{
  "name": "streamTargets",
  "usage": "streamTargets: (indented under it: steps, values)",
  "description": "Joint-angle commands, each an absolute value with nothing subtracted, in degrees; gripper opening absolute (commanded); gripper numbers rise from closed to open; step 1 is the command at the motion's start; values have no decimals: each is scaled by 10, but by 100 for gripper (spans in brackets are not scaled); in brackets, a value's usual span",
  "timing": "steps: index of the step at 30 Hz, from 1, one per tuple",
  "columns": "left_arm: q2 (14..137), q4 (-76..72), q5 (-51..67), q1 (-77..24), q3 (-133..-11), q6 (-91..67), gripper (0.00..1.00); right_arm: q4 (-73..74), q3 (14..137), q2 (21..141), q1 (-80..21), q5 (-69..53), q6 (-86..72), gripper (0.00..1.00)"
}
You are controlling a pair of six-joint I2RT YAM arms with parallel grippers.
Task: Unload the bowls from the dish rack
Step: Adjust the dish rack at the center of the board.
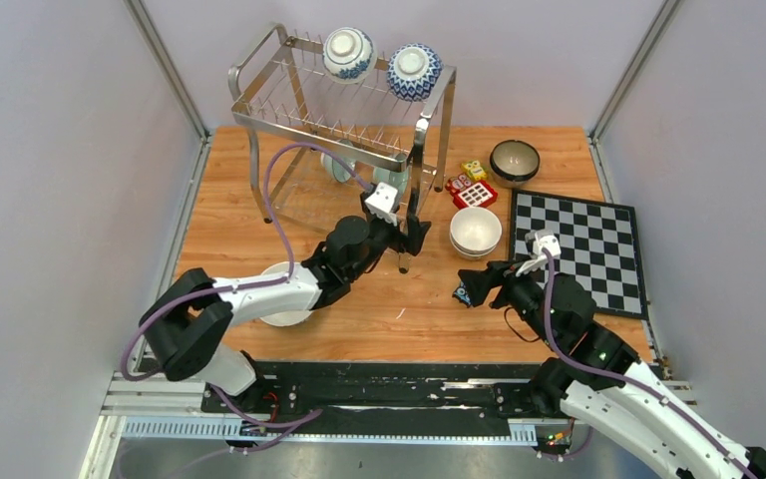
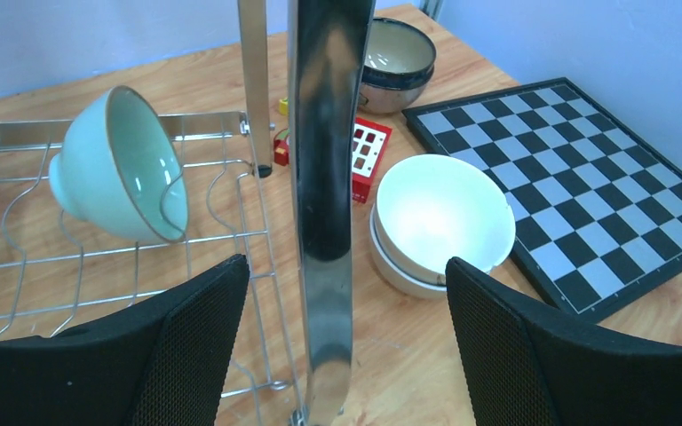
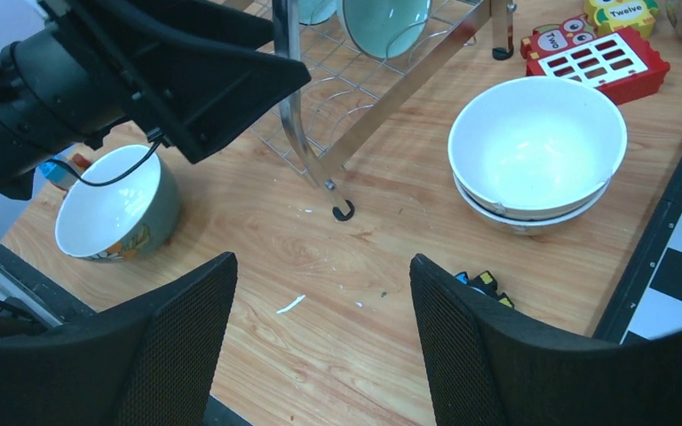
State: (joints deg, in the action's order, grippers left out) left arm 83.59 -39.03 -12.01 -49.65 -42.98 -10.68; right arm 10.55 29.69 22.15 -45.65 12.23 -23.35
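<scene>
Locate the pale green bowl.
In the left wrist view, the green bowl sits tipped on its side on the lower tier of the rack, left of its front post. The stacked white bowls lie right of that post.

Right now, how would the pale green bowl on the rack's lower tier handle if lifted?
The green bowl looks glazed ceramic: probably rigid, slick and breakable. It stands on edge, propped by the wire rack, so once freed it may roll.

Top view looks down from behind; both close wrist views share the white bowls [image 2: 440, 217].
</scene>
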Motion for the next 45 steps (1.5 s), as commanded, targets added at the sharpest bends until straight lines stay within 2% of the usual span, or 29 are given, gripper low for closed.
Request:
streamTargets:
  steps: [1,8,14,24,31,38,45]
  values:
    - [881,-431,-125,-500,-463,-110,81,130,296,216,-458,140,-239,74]
    - [917,-464,-157,-500,-455,-117,61,131,312,236,-458,132,-234,74]
    - [921,-473,-170,-500,-451,-108,31,121,342,301,-458,114,-243,73]
    - [868,-476,-180,-500,-388,-103,0,48,411,432,-431,184,-222,69]
    - [791,-438,-165,-500,-338,-99,0,-157,421,560,-368,210,-194,67]
    - [737,-409,-145,-499,-306,-90,0,-292,482,725,-301,107,-155,69]
    - [709,-381,-158,-500,-283,-109,0,-357,539,820,-257,10,-158,72]
